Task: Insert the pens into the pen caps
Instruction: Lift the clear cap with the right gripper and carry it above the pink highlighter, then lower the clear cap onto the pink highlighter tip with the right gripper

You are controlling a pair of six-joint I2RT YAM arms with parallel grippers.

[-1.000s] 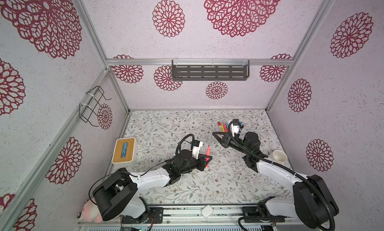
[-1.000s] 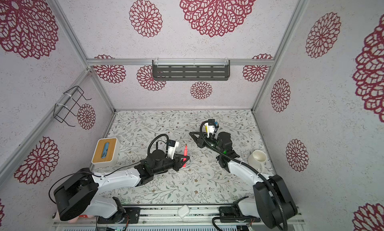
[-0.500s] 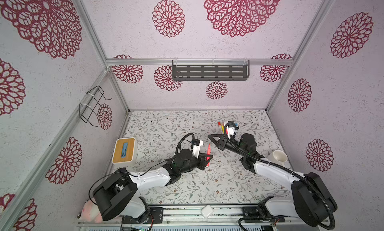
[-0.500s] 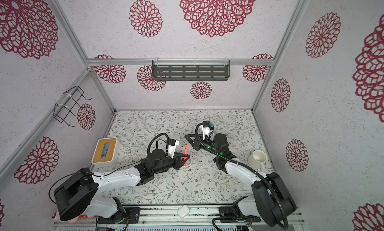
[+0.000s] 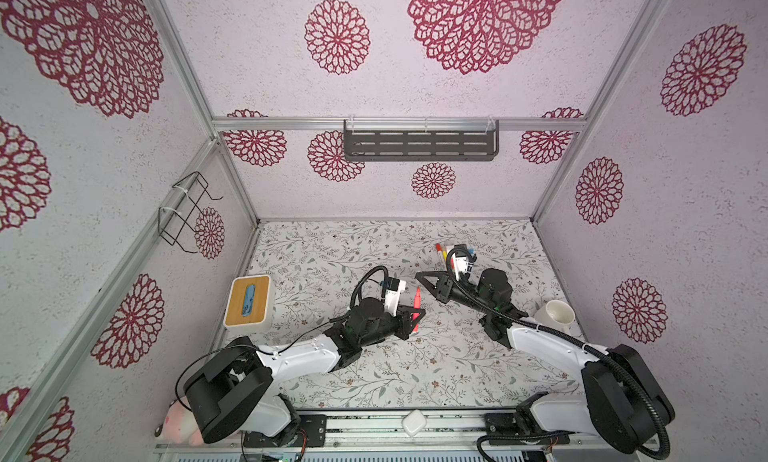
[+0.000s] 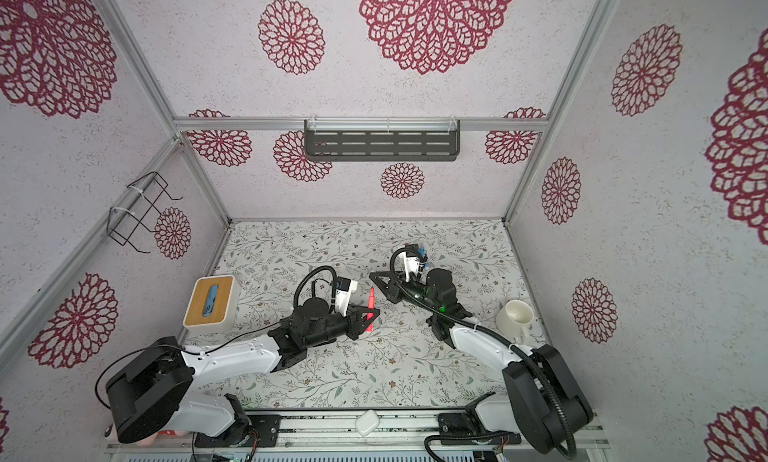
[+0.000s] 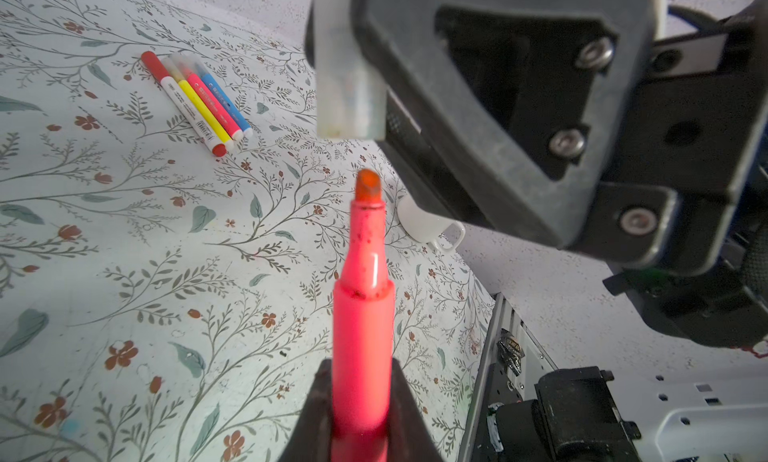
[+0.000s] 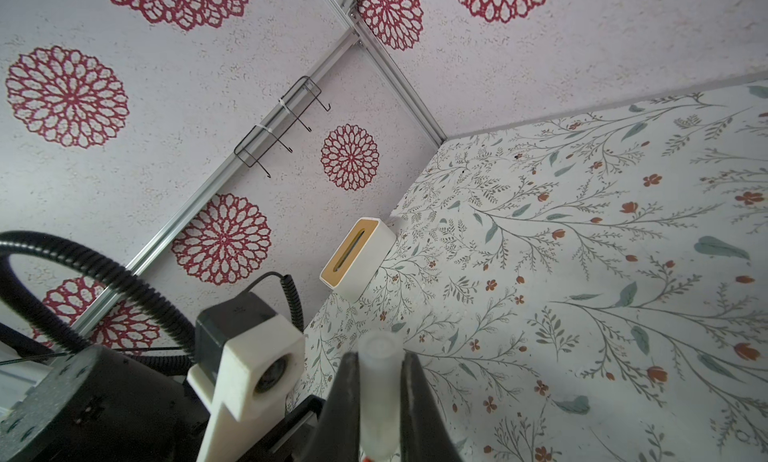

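L fingers (image 7: 316,414) clamped on pink pen (image 7: 362,314), tip bare, held above bench (image 7: 124,240) | R fingers (image 8: 345,397) pinch clear cap (image 8: 380,372), mouth just short of tip, not touching | four capped pens (image 7: 195,98) lie side by side on bench beyond

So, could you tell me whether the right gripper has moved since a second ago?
Yes. In a top view the right gripper has shifted left, away from the white mug and closer to the pink pen.
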